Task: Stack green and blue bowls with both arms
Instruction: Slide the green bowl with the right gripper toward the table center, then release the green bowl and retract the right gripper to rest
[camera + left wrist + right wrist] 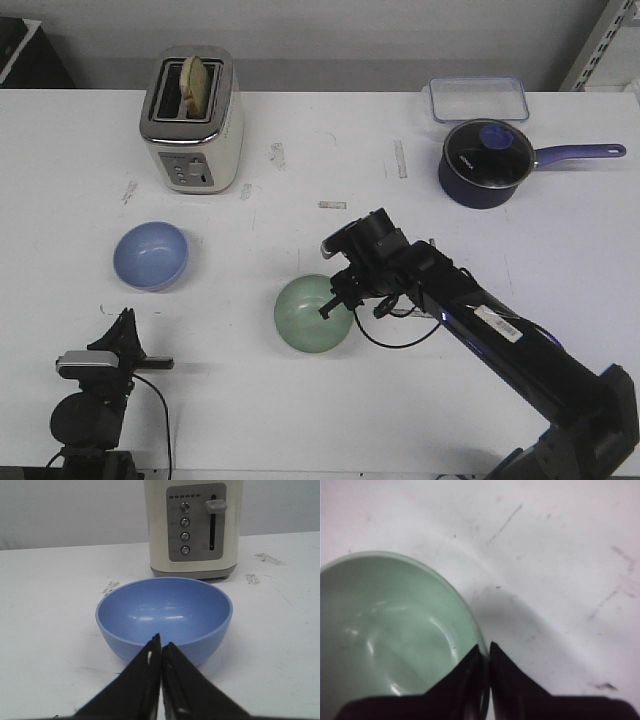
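The periwinkle blue bowl [150, 255] sits upright on the white table at the left, in front of the toaster. In the left wrist view the blue bowl [165, 615] lies just beyond my left gripper [161, 644], which is shut and empty, short of the bowl's near wall. In the front view the left gripper [126, 318] is low at the front left. The pale green bowl [311, 314] is held up over the table's middle front. My right gripper [334, 300] is shut on its right rim. In the right wrist view the gripper [485, 649] has one finger inside the green bowl [385, 625] and one outside.
A cream toaster [192, 120] with a slice of bread stands at the back left and fills the far side of the left wrist view [192, 527]. A dark blue saucepan [486, 162] with a glass lid and long handle stands at the back right. A clear container [478, 98] lies behind it.
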`<state>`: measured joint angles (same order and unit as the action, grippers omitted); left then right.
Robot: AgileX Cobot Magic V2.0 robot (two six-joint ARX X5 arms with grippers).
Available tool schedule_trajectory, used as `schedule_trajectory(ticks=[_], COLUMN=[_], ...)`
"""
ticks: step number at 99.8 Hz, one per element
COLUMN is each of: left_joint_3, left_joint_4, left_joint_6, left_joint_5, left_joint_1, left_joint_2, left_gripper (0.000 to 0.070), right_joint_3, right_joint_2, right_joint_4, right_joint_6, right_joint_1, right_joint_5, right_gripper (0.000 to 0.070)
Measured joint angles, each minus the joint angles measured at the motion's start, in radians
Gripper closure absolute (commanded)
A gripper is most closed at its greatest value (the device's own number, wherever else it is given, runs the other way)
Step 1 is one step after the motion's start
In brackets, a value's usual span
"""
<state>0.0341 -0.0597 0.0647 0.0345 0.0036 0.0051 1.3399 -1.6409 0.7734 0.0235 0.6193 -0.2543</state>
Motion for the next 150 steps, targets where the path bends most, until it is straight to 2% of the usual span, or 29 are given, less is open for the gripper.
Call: schedule_trajectory(ticks=[46,52,58,75,82,86,99,105,113,127,150], left_joint_3=[0.000,0.000,0.000,0.000,0.000,0.000,0.000,0.000,0.000,0.000,0.000], left_joint_4=[0.000,0.000,0.000,0.000,0.000,0.000,0.000,0.000,0.000,0.000,0.000], left_joint_6=[0.000,0.000,0.000,0.000,0.000,0.000,0.000,0.000,0.000,0.000,0.000], left_joint_5=[0.000,0.000,0.000,0.000,0.000,0.000,0.000,0.000,0.000,0.000,0.000], left_joint_1=[0.000,0.000,0.000,0.000,0.000,0.000,0.000,0.000,0.000,0.000,0.000], left_joint_2=[0.000,0.000,0.000,0.000,0.000,0.000,0.000,0.000,0.000,0.000,0.000], left_gripper=[0.0698,0.0698,0.0698,0.0698,0.0698,0.0698,0.0698,0.0698,0.0698,0.0698,0.0698], right_joint_3=[0.000,0.000,0.000,0.000,0.000,0.000,0.019,0.042,0.068,0.084,0.078], right_joint_2=[-0.090,-0.090,-0.090,-0.090,-0.090,-0.089,-0.064,-0.023,0.058,0.216,0.412], right_joint_4=[-0.030,-0.031,-0.030,-0.031,-0.031,-0.030,-0.021,-0.023,-0.042,-0.071,-0.015], right_joint_6=[-0.001,-0.001,-0.001,-0.001,-0.001,-0.001,-0.006,-0.009,-0.012,-0.019,-0.035], right_joint_1=[0.007,0.007,0.007,0.007,0.007,0.007,-0.003,-0.014,-0.036,-0.110,-0.321], right_joint_5=[0.001,0.001,0.000,-0.007,-0.007,-0.007,-0.004,0.003,0.035,0.098,0.180], right_gripper=[0.0700,0.0675,0.0597,0.0265,0.0169,0.0146,0.0154,0.0205,0.0363,0.0696,0.0700])
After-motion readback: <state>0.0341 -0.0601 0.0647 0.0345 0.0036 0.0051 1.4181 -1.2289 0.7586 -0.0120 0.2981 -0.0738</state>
